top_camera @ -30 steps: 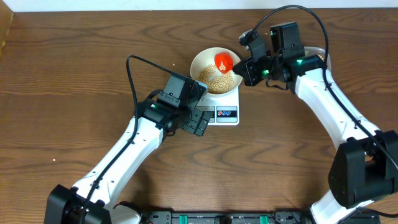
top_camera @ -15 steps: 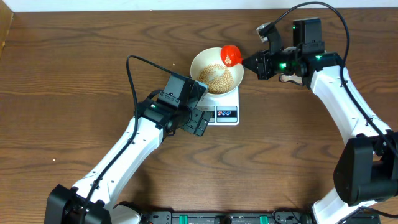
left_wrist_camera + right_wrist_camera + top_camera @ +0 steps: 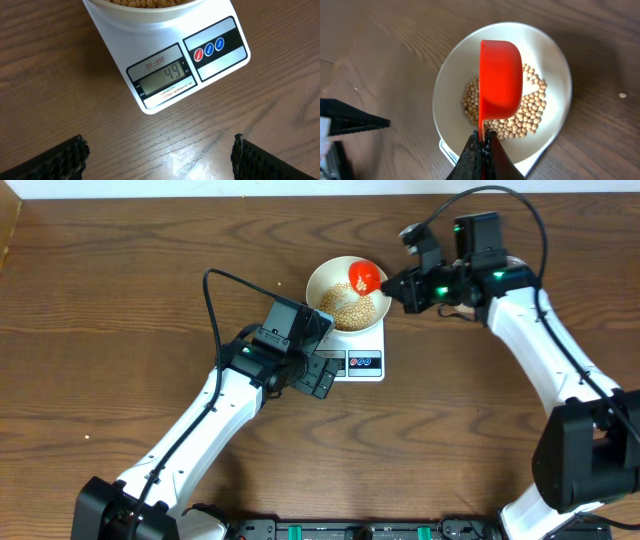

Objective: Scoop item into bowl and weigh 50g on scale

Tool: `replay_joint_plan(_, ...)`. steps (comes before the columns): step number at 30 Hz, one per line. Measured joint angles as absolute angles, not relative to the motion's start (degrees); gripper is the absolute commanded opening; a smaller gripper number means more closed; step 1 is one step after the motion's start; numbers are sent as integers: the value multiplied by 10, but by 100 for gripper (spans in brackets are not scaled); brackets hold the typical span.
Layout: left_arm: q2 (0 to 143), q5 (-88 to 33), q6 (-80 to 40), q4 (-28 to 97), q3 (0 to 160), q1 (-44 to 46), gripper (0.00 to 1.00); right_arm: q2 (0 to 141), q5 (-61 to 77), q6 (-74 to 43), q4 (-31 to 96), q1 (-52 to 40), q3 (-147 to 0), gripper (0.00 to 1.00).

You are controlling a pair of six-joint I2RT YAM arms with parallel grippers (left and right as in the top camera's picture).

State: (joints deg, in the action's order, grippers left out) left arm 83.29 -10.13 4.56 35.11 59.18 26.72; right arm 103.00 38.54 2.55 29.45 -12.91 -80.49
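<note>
Right tool (image 3: 482,137) is pinched fully closed on the thin handle of a red plastic scoop (image 3: 501,75), with the fingers meeting around it. The scoop's cup hangs above the white bowl (image 3: 445,95), over the right part of the bowl as the overhead view shows it (image 3: 365,276). The cup has a few soybeans in it.

Tan soybeans (image 3: 527,112) cover the bottom of the bowl in a shallow layer. One stray bean (image 3: 622,95) lies on the wooden worktop (image 3: 120,300) beside it. The bowl stands on the far end of the white digital scale (image 3: 165,65), near the middle of the worktop. On the scale's near end, the grey display (image 3: 162,80) reads 49, with the round red and blue buttons (image 3: 209,48) to its right.

Left tool (image 3: 160,167) stands wide open and holds nothing. Its dark fingers (image 3: 65,160) are spread apart over bare wood just near of the scale's display end, not touching it.
</note>
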Motion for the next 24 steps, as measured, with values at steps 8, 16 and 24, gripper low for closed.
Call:
replay_joint_plan(8,833,-101,46,351,592,267,93,1030,280,48,308,-191,-805,1)
replay_joint_plan(16,833,-102,46,351,592,267,93,1030,178,85,324,-233,-805,1)
replay_joint_plan(24,833,-102,46,351,592,267,93,1030,138,102,323,-239,-805,1)
